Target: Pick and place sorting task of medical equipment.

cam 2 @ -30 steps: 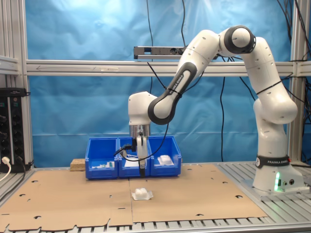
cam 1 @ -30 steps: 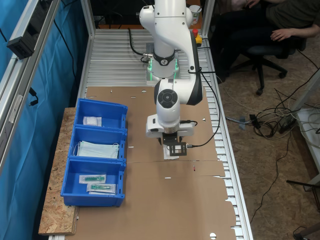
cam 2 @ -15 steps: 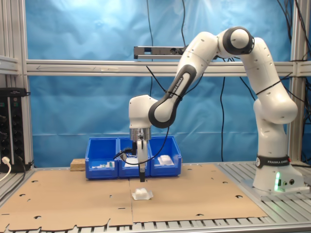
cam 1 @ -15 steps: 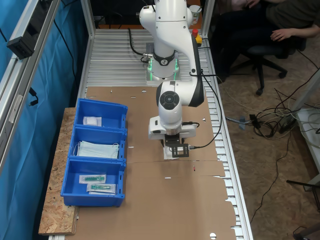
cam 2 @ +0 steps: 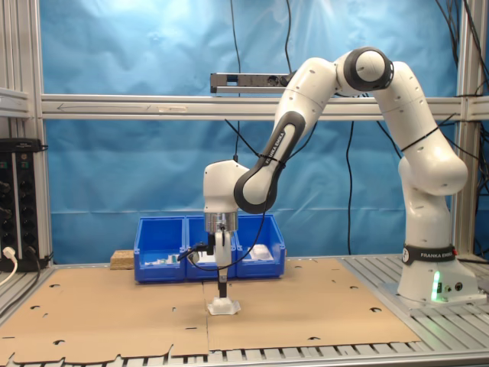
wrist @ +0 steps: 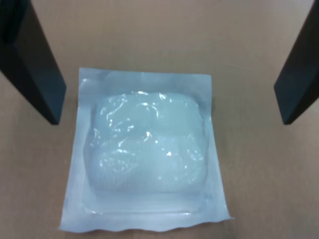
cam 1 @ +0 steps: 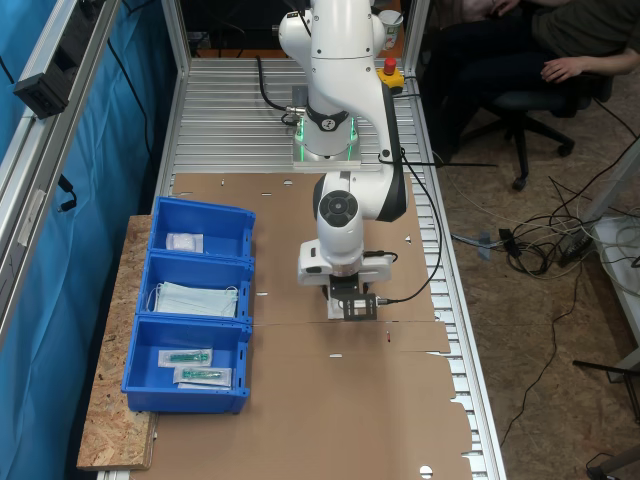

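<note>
The medical equipment, a flat square white packet (wrist: 149, 149) with a puffy pad at its centre, lies on the brown cardboard (cam 2: 306, 306). In the second exterior view the packet (cam 2: 223, 307) sits in front of the blue bins. My gripper (wrist: 169, 119) is open and low over it, one black finger (wrist: 35, 74) on each side of the packet and apart from it. In the second exterior view my gripper (cam 2: 222, 294) hangs straight down, its tips just above the packet. My gripper (cam 1: 352, 305) stands over the cardboard's middle in the first exterior view.
A row of three blue bins (cam 1: 185, 400) stands at the first exterior view's left: one holds a white packet (cam 1: 185, 241), the middle pale blue masks (cam 1: 195, 298), the nearest green-tipped packets (cam 1: 195, 365). A seated person (cam 1: 570, 40) is beyond the table.
My gripper has come down towards the packet, from well above it to just over it. The packet and the bins have not moved.
</note>
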Controlling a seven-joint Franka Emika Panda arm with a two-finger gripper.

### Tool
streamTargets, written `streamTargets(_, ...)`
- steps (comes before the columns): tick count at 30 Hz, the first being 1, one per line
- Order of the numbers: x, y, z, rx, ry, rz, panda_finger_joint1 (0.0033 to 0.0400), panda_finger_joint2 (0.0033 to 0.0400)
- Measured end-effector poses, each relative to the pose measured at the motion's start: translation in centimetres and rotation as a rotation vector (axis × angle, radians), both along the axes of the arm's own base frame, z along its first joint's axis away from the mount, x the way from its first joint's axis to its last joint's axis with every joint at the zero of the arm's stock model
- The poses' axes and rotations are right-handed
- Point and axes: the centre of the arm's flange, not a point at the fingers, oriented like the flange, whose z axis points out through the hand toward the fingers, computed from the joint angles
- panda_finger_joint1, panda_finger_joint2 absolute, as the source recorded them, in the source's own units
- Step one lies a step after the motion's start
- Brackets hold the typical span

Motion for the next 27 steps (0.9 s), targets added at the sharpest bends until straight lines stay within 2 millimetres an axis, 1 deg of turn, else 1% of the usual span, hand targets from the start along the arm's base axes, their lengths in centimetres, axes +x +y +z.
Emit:
streamTargets(7,-0.3,0.0,-1.8,0.001,0.007,-0.004,0.04,0.04)
streamTargets(12,-0.4,0.0,-2.7,0.001,0.01,-0.006,0.04,0.04)
streamTargets(18,-0.4,0.0,-3.2,-0.001,0.003,-0.009,0.04,0.04)
streamTargets(27,-0.4,-0.1,-3.4,-0.003,-0.011,-0.011,0.04,0.04)
